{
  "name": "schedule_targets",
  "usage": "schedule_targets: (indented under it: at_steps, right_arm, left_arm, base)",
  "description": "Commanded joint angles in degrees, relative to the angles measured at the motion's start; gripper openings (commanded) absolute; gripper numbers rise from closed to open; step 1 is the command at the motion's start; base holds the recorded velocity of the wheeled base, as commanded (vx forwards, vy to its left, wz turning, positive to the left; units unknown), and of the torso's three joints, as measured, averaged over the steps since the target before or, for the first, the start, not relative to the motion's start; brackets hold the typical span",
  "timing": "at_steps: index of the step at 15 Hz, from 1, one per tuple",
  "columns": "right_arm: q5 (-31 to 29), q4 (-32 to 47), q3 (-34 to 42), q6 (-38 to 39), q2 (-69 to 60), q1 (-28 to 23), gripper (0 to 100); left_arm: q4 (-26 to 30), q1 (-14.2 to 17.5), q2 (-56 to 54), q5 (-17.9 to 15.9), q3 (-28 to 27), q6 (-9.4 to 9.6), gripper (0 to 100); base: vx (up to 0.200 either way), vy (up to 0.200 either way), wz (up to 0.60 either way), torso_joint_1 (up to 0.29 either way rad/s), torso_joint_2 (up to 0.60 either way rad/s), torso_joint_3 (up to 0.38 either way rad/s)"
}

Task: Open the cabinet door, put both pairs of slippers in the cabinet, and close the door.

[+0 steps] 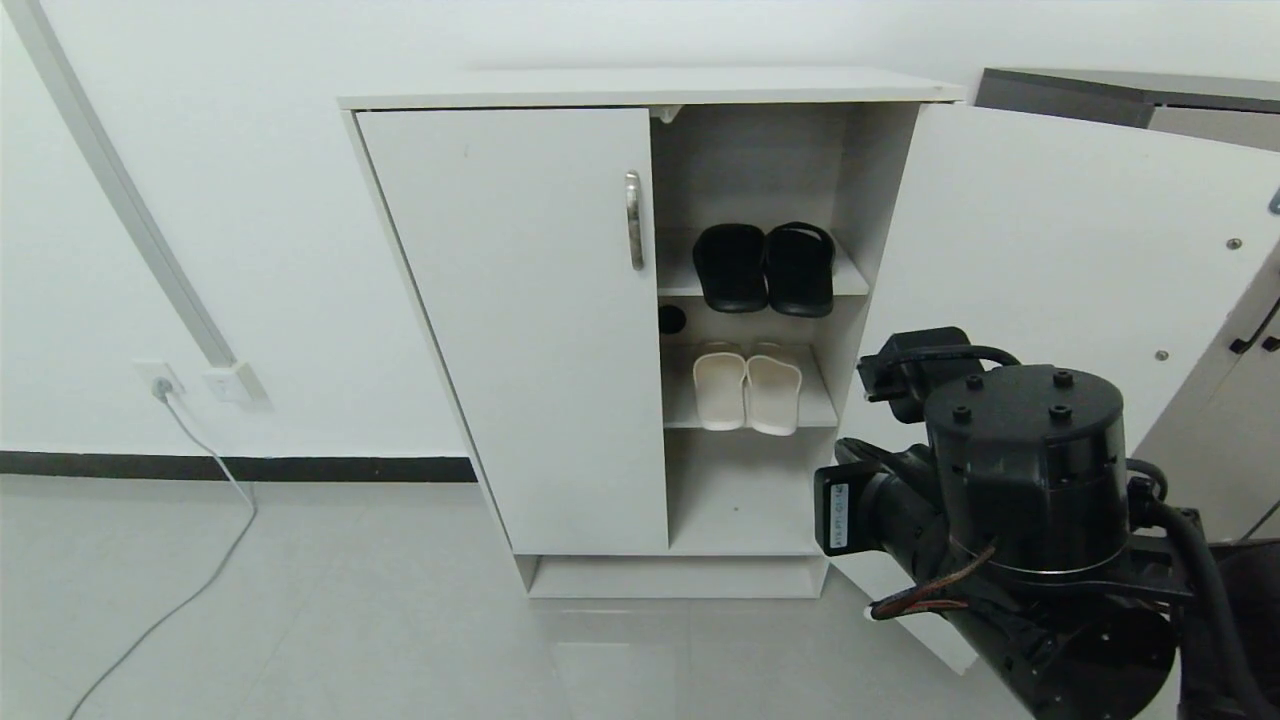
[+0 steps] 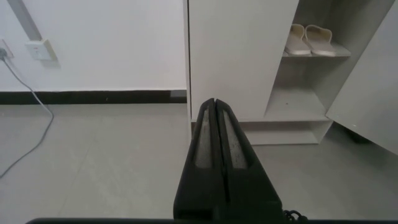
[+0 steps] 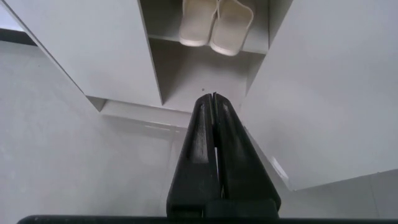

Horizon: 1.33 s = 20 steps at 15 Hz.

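Observation:
The white cabinet (image 1: 650, 88) stands against the wall with its right door (image 1: 1060, 260) swung open and its left door (image 1: 520, 320) shut. A black pair of slippers (image 1: 765, 268) lies on the upper shelf. A cream pair of slippers (image 1: 748, 388) (image 2: 309, 39) (image 3: 216, 22) lies on the shelf below. My right arm (image 1: 1010, 500) is in front of the open door, low at the cabinet's right side. My right gripper (image 3: 214, 101) is shut and holds nothing, near the cabinet's bottom compartment. My left gripper (image 2: 214, 106) is shut and holds nothing, over the floor before the left door.
A metal handle (image 1: 633, 220) runs down the left door's inner edge. A wall socket (image 1: 160, 380) with a grey cable (image 1: 200, 580) trailing over the tiled floor is to the left. A grey cabinet (image 1: 1130, 100) stands behind the open door.

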Motion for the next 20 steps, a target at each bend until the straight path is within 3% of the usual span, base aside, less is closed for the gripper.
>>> schedule_targets:
  at_steps: [1, 11, 20]
  right_arm:
    - [-0.01, -0.03, 0.01, 0.02, 0.12, 0.04, 0]
    - [0.08, 0.05, 0.09, 0.02, 0.12, -0.13, 0]
    - [0.26, 0.05, 0.27, 0.02, 0.29, -0.13, 0]
  left_arm:
    - [-0.01, 0.00, 0.04, 0.08, 0.00, 0.00, 0]
    - [-0.01, 0.00, 0.04, -0.01, 0.00, 0.00, 0]
    - [-0.01, 0.00, 0.04, -0.01, 0.00, 0.00, 0]
  base:
    - [0.000, 0.000, 0.00, 0.000, 0.00, 0.000]
    - [0.000, 0.000, 0.00, 0.000, -0.01, -0.008]
    - [0.000, 0.000, 0.00, 0.054, -0.39, -0.340]
